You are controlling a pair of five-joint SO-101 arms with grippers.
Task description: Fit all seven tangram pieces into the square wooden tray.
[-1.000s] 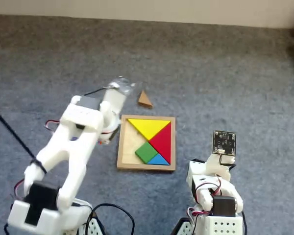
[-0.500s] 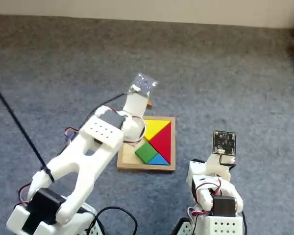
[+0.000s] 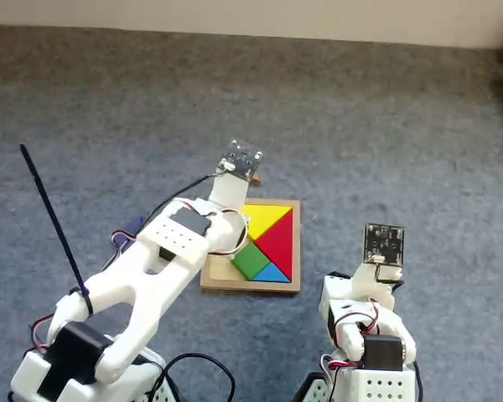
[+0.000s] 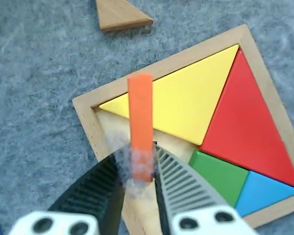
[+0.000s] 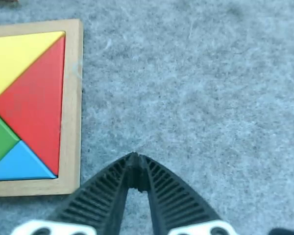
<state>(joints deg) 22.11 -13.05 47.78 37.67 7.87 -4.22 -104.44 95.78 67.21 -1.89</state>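
One orange piece in left end effector, over tray; right end effector closed.

High view: my left arm hides the left side of the tray. Orange piece: gripped end blurs between the jaws. Wooden triangle clipped at an edge.

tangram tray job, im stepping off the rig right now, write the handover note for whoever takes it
Left gripper: shut on the orange piece, held above the tray.
Right gripper: shut, holding nothing, over the carpet beside the tray.
Done: yellow triangle, red triangle, green piece and blue triangle are seated.
Left: seat the orange piece in the tray's bare part, then fetch the wooden triangle from the carpet past the tray's far edge.
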